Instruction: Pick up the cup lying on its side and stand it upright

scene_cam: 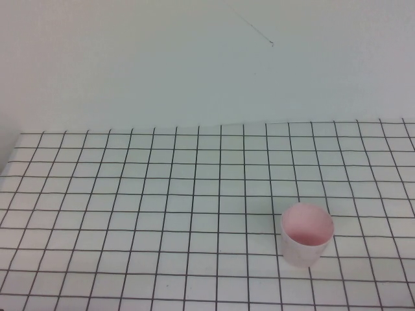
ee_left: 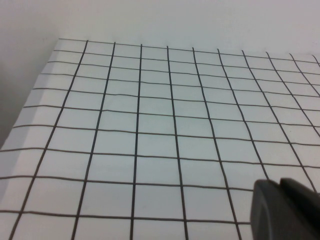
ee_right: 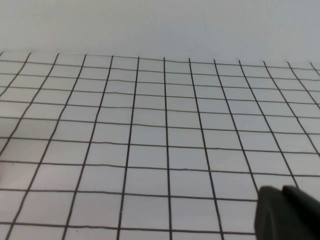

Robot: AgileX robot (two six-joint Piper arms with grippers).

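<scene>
The cup (scene_cam: 307, 234), high view: on the grid table's (scene_cam: 130, 214) right near part, mouth facing up, neither arm visible; I judge the right arm nearer. Left wrist view: left gripper (ee_left: 285, 210) over bare grid, grip state indeterminable. Right wrist view: right gripper (ee_right: 287, 212) likewise, a sliver of the cup at the left edge.

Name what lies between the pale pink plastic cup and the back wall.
Only bare grid-lined table behind the pale pink plastic cup, per the high view.

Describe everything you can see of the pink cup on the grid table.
The cup is small, pale pink-white, seemingly translucent plastic, pinker inside. It appears to stand upright with its wider rim open upward, on the grid table toward the robot's right, near the front. Nothing else touches it; only a dark part of each gripper, left and right, shows.
</scene>
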